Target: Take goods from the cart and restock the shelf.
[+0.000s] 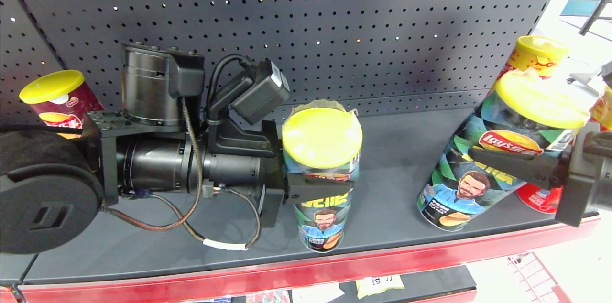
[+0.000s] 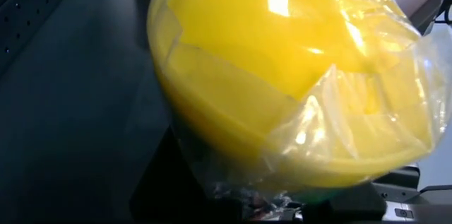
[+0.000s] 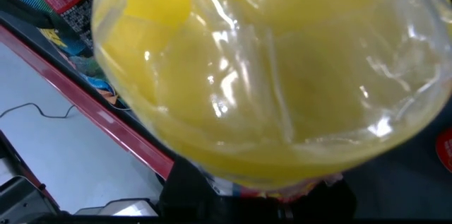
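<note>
An upright can (image 1: 321, 138) is being let go by the left gripper (image 1: 319, 189), a tilted can (image 1: 459, 188) is clamped by the right gripper (image 1: 514, 155) — it could be toppled off the shelf (image 1: 397, 164) if released.

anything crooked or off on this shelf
Yes: the chip can in the right gripper leans steeply, its lid tipped toward the robot's right, while the other can stands upright as the left gripper opens around it.

Left of the upright can (image 1: 322, 176), the left arm (image 1: 158, 164) is covering the lower half of a maroon can (image 1: 62, 100). Right of it, the tilted can (image 1: 478, 183) is hiding most of a red can (image 1: 538, 198), and the frame edge is cutting off the right gripper (image 1: 495, 147).
</note>
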